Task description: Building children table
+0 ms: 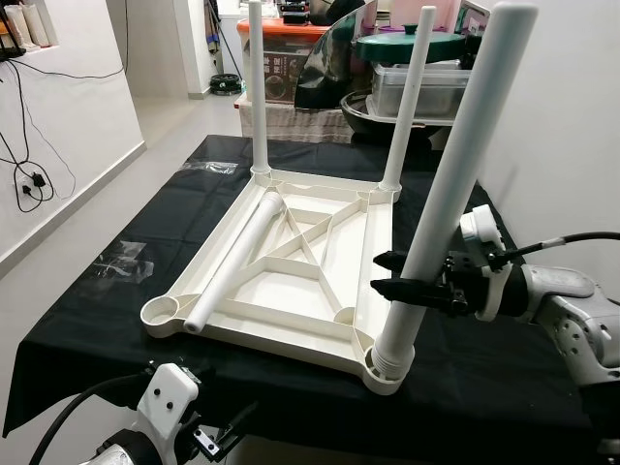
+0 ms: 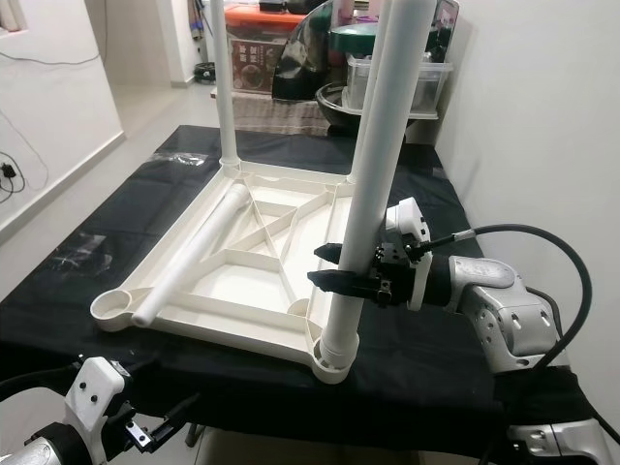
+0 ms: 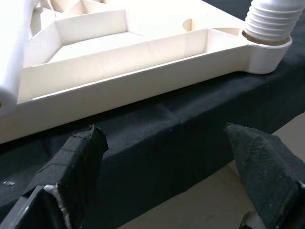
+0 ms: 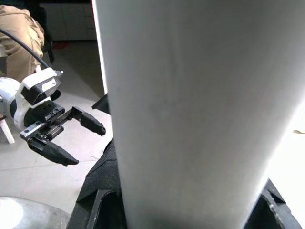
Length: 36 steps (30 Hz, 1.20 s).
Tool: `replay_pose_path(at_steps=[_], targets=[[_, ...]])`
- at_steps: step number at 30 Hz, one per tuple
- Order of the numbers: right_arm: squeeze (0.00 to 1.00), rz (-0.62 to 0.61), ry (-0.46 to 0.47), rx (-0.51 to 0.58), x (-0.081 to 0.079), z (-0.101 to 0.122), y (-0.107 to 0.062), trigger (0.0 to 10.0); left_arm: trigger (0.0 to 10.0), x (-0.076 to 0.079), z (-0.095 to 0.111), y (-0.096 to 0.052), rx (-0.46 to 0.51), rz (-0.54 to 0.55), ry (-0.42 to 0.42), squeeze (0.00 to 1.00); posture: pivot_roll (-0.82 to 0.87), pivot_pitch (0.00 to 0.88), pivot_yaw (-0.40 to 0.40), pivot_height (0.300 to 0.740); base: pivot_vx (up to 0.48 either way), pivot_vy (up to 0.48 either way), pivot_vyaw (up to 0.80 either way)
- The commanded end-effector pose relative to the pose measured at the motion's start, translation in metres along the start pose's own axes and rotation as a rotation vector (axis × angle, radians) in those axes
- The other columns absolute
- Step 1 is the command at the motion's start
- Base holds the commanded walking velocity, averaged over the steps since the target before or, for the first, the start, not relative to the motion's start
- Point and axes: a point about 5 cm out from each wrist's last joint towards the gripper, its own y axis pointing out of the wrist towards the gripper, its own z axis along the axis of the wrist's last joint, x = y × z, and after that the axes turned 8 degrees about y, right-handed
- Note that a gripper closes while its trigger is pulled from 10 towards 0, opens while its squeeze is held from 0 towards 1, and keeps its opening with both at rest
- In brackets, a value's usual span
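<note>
Left tool [image 1: 221, 438] is hovering released at the desk's [image 1: 116, 329] near edge, idle. A loose leg [image 1: 235, 263] is lying across the upturned tabletop [image 1: 291, 276], awaiting its empty near-left socket [image 1: 163, 312]. Right tool [image 1: 399, 276] is clenching the near-right leg [image 1: 446, 199], probably steadying it upright in its corner socket.

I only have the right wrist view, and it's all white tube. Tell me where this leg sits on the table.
Observer: The right gripper is clamped on the near-right leg, which stands upright in the near-right corner socket of the upturned tabletop.
Operator: Check its base.
Observer: Ribbed threads show above the socket rim.
Operator: Count the other legs.
Observer: Two far legs stand in the far corners. A loose leg lies across the tabletop, by the empty near-left socket.
</note>
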Motion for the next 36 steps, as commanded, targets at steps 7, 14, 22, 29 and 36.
replay_pose_path(at_steps=[7,14,22,29,36], targets=[[0.0,0.013,0.091,-0.051,-0.001,-0.025,0.021,10.0,10.0,0.0,0.006,0.002,0.013,-0.029,0.005,0.0,0.02,0.0,-0.049,0.74,0.0,0.0,0.0],[0.0,0.054,0.109,-0.06,-0.012,-0.032,0.024,10.0,10.0,0.0,0.006,0.002,0.016,-0.025,0.002,0.0,0.01,0.0,-0.049,0.74,0.0,0.0,0.0],[0.0,0.036,0.144,-0.064,-0.015,-0.036,0.018,10.0,10.0,-0.004,0.006,0.004,0.016,-0.02,0.001,0.0,0.01,0.0,-0.048,0.74,0.0,0.0,0.0],[0.0,0.026,0.161,-0.068,-0.015,-0.04,0.017,10.0,10.0,-0.004,0.006,0.006,0.018,-0.02,0.0,0.0,-0.01,0.0,-0.041,0.74,0.0,0.0,0.0],[0.0,0.023,0.173,-0.065,-0.017,-0.045,0.02,10.0,10.0,-0.005,0.006,0.006,0.016,-0.008,0.001,0.0,0.0,0.0,-0.049,0.74,0.0,0.0,0.0]])
